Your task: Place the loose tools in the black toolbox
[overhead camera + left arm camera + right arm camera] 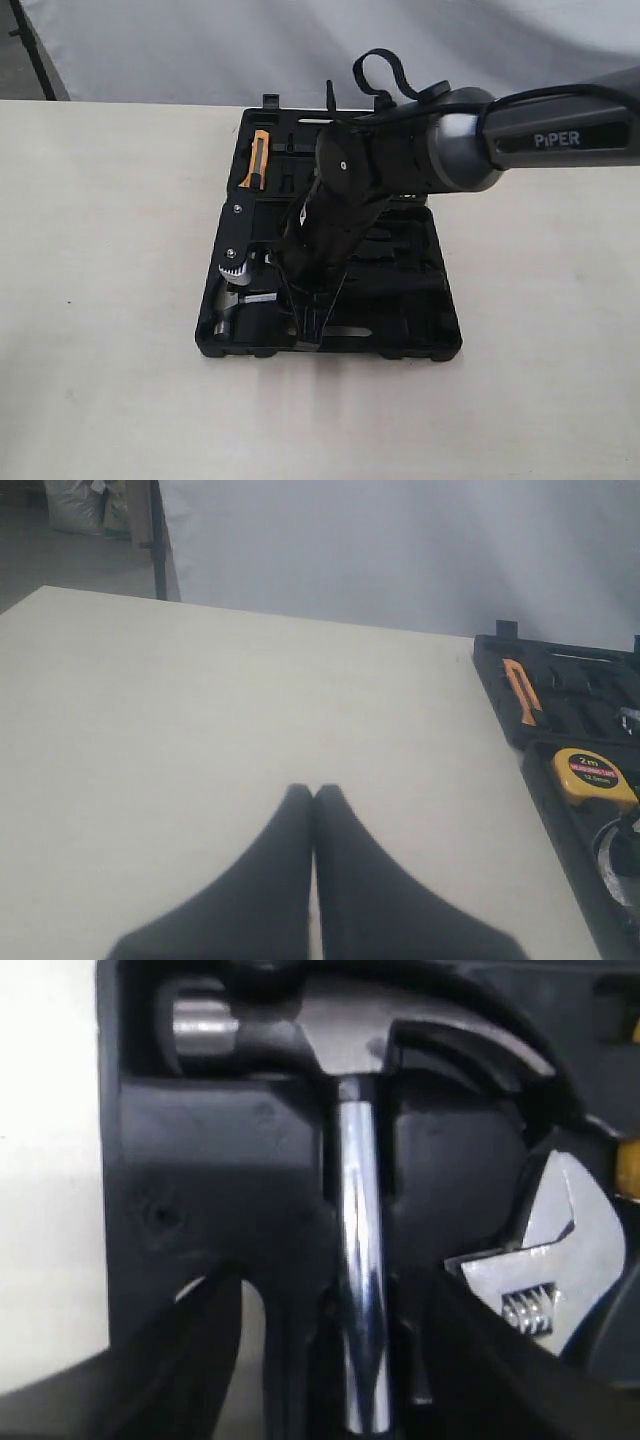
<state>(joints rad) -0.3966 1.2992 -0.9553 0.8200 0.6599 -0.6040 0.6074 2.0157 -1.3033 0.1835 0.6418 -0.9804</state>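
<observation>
The black toolbox (420,300) lies open on the table. The claw hammer (350,1035) rests in its recess near one corner, steel shaft (360,1250) running back between my right gripper's fingers (190,1350). My right gripper (335,1295) is open, with a gap on both sides of the shaft. The adjustable wrench's silver jaw (545,1260) lies in the case beside the hammer, also seen from outside as the wrench (235,268). My left gripper (314,792) is shut and empty over bare table. A clear-wrapped round tape roll (618,852) shows, cut off, in the toolbox (560,685).
A yellow tape measure (593,775) and an orange-handled utility knife sit in the case; the knife shows in the far half. The right arm (450,150) spans the toolbox. Pale table (100,250) surrounds it, with a grey backdrop behind.
</observation>
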